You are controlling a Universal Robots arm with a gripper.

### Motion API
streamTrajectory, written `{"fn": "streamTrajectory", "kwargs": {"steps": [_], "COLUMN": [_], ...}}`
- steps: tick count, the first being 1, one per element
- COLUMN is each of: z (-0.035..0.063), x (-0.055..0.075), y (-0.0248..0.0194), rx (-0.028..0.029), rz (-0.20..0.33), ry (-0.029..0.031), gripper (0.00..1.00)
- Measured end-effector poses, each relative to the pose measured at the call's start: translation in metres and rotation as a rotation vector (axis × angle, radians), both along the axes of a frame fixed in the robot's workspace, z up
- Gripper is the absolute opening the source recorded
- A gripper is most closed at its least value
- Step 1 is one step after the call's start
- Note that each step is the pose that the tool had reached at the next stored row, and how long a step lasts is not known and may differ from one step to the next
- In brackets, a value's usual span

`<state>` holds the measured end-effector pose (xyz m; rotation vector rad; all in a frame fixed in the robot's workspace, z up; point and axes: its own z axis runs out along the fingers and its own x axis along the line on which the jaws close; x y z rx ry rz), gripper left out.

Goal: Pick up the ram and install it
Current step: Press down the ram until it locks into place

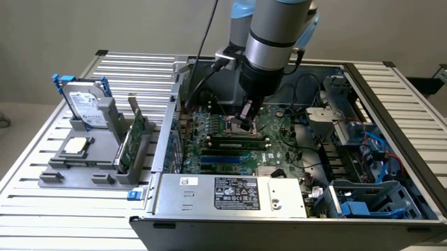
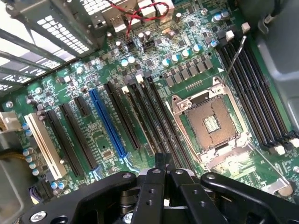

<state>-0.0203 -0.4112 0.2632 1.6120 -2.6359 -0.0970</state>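
Note:
In the exterior view the ram [image 1: 237,141], a narrow dark-green stick with black chips, stands on edge in a memory slot of the motherboard [image 1: 279,151] inside the open computer case. My gripper [image 1: 244,121] hangs shut just above and behind it, beside the processor socket [image 1: 234,124]. In the wrist view the shut fingertips [image 2: 161,161] hover over the long black memory slots [image 2: 154,116], with the open socket [image 2: 210,123] close by. Nothing sits between the fingers. I cannot tell whether they touch the ram.
A grey rack on the exterior view's left holds a silver hard drive with blue handles [image 1: 87,104], a green expansion card [image 1: 133,138] and a processor chip [image 1: 75,146]. The power supply [image 1: 234,193] and drive cage [image 1: 370,201] crowd the case's near side.

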Motion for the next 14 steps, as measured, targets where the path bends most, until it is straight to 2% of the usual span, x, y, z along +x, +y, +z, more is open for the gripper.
{"fn": "streamTrajectory", "kwargs": {"steps": [7,14], "z": [0.0000,0.0000], "x": [0.0000,0.0000], "y": [0.0000,0.0000], "rx": [-0.0072,-0.0094], "rz": [-0.097,-0.197], "ry": [0.0000,0.0003], "gripper": [0.11,0.11]}}
